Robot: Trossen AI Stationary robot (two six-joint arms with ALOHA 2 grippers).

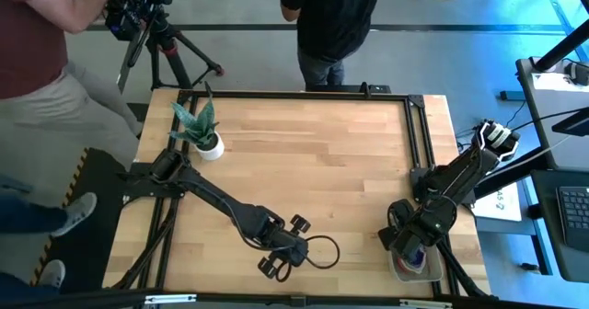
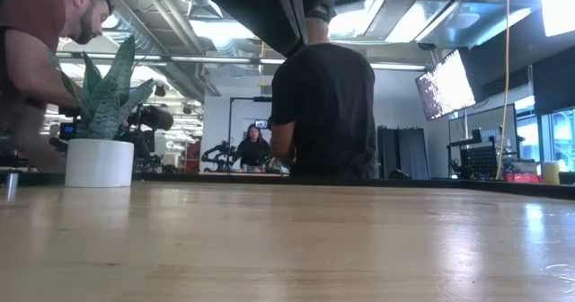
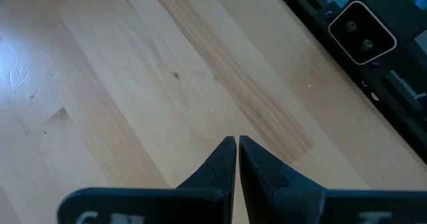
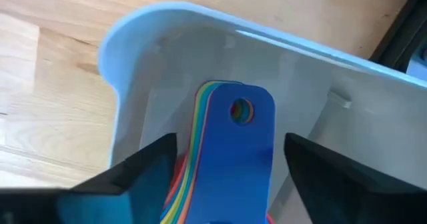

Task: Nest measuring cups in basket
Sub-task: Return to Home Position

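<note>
Table [image 1: 313, 153]: rectangular, pale plank wood. Basket [image 4: 153, 57]: translucent round-cornered plastic tub at table's 5 o'clock corner. Right gripper [image 4: 230, 144]: above basket, fingers spread, empty. Left gripper [image 3: 237, 144]: near 6 o'clock, fingers pressed together, empty. Measuring cups [image 4: 235, 177]: nested inside basket, flat blue handle uppermost.

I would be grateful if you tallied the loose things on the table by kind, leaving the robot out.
Basket: 1
Stack of measuring cups, lying in the basket: 1 (blue on top; the number of cups in it cannot be told)
White plant pot with its plant: 1
Total: 3
</note>
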